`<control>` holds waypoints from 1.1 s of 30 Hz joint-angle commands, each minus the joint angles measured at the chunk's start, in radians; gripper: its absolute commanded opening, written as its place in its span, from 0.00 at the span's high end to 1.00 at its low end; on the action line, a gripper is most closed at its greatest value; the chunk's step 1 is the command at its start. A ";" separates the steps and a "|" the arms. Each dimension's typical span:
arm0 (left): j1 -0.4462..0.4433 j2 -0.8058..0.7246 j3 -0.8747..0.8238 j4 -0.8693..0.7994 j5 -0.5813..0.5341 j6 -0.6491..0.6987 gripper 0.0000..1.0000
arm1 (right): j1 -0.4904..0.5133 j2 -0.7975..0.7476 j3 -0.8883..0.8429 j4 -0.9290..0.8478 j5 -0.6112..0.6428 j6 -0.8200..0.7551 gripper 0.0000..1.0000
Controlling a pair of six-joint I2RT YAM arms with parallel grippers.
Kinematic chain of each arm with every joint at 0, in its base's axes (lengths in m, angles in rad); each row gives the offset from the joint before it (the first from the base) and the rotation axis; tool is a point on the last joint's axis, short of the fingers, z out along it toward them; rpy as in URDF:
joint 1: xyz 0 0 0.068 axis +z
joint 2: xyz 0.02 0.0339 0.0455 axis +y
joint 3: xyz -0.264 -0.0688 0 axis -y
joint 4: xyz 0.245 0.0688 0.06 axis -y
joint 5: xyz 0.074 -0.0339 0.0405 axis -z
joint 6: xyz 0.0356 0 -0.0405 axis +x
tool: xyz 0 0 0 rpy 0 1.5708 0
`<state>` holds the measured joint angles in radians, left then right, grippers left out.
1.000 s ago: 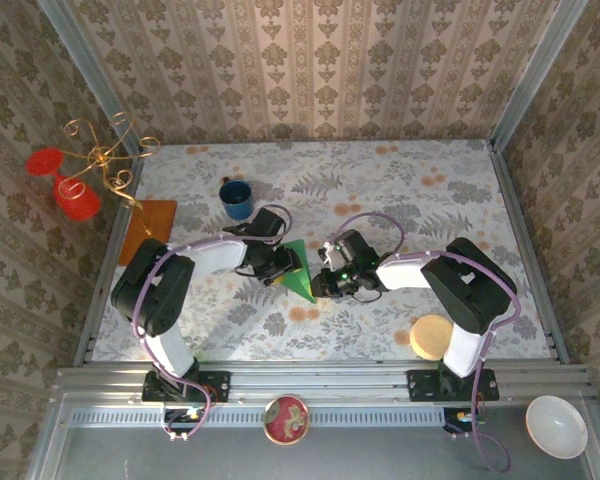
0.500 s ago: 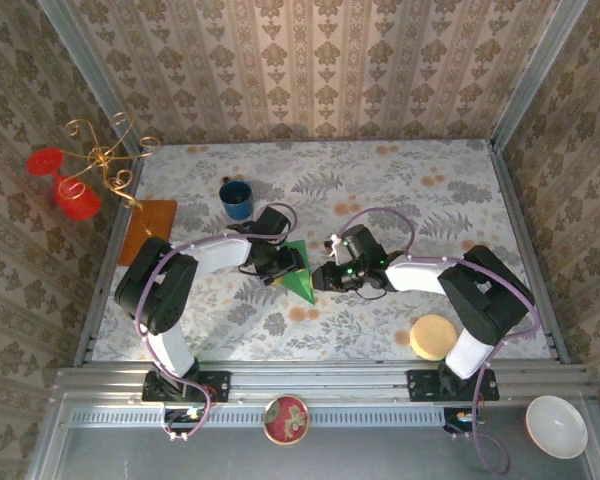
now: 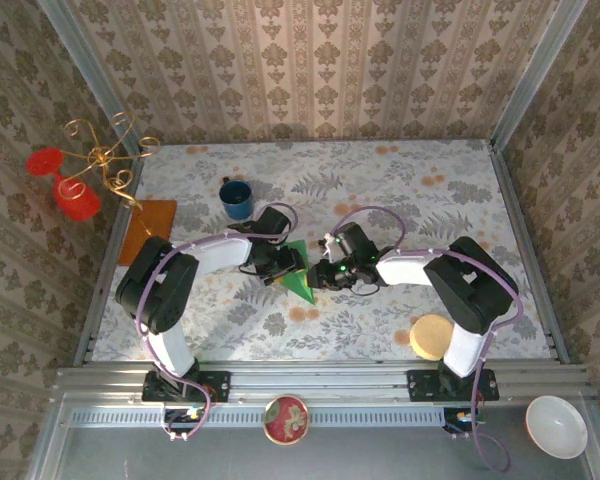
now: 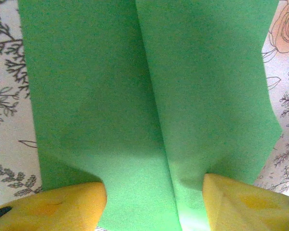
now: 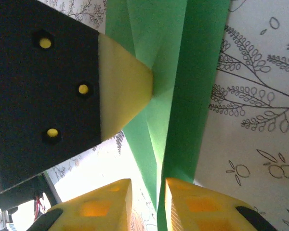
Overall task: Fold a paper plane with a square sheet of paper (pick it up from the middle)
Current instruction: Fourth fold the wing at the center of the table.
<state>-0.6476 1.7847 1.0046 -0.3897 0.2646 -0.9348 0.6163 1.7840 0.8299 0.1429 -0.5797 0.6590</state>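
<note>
The bright green paper plane (image 3: 301, 284) lies mid-table, part-folded into a narrow wedge pointing toward the near edge. My left gripper (image 3: 283, 266) rests on its left side. In the left wrist view its jaws (image 4: 154, 208) stand open, yellow fingertips (image 4: 53, 208) wide apart on the creased paper (image 4: 149, 96). My right gripper (image 3: 319, 277) meets the wedge from the right. In the right wrist view it (image 5: 148, 208) is narrowly open, a raised green fold (image 5: 183, 72) running down into the gap. The left finger's yellow tip (image 5: 127, 82) presses on the paper there.
A blue mug (image 3: 236, 198) stands behind the left arm. An orange-brown sheet (image 3: 148, 217) and a gold stand with red glasses (image 3: 90, 170) sit at the left edge. A yellow disc (image 3: 432, 337) lies near right. A red bowl (image 3: 286, 418) and a white bowl (image 3: 556, 426) sit off the table's front.
My right gripper drew back a little to the right, then came in again to the paper's edge, its jaws slightly wider than a second ago. The left gripper stayed on the paper.
</note>
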 commanded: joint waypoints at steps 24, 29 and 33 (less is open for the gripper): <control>-0.017 0.141 -0.075 -0.132 -0.051 -0.015 0.42 | 0.010 0.086 0.038 -0.064 -0.042 -0.006 0.87; -0.008 0.105 -0.072 -0.133 -0.050 -0.008 0.43 | 0.005 0.095 0.032 -0.076 -0.038 -0.001 0.90; 0.005 0.038 -0.052 -0.120 -0.033 0.018 0.43 | -0.001 0.105 0.031 -0.092 -0.039 -0.001 0.92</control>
<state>-0.6464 1.7672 1.0130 -0.4007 0.2626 -0.9443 0.6197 1.8565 0.8539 0.1223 -0.6083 0.6590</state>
